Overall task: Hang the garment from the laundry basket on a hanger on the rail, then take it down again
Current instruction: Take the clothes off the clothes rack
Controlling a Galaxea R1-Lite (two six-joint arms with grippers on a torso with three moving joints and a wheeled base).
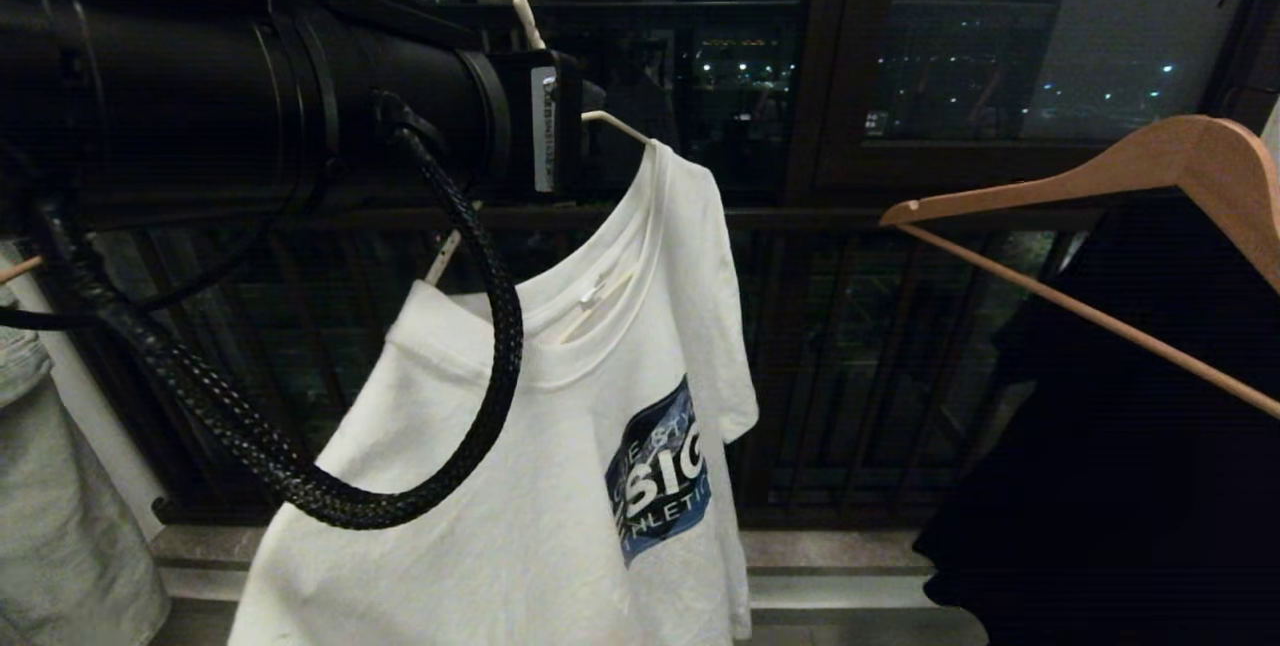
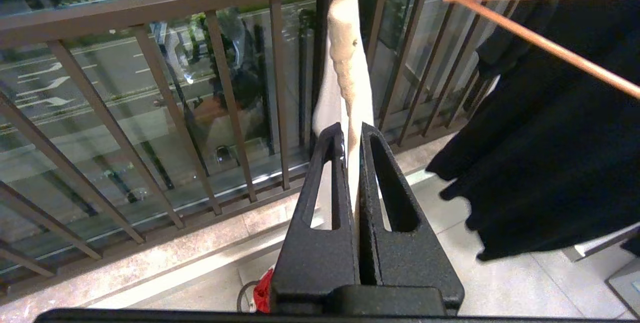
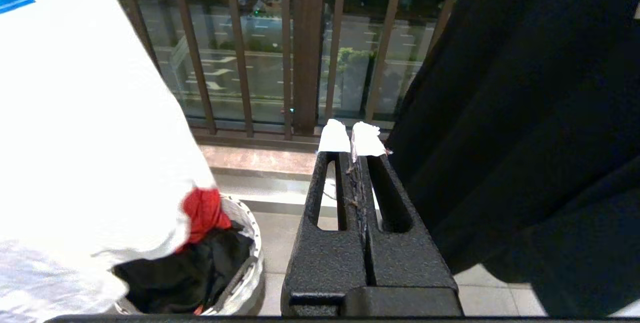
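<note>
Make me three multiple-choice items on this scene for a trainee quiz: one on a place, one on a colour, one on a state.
1. Where is the T-shirt?
A. in the laundry basket
B. on the white wire hanger
C. on the floor

2. What colour is the logo?
A. blue
B. green
C. yellow

3. How is the left end effector?
A. wide open
B. shut on the hanger
C. shut on black cloth

Key: 1 B, the hanger enters its collar; 2 A, blue chest patch; 3 B, its fingers pinch the hanger's white neck.
</note>
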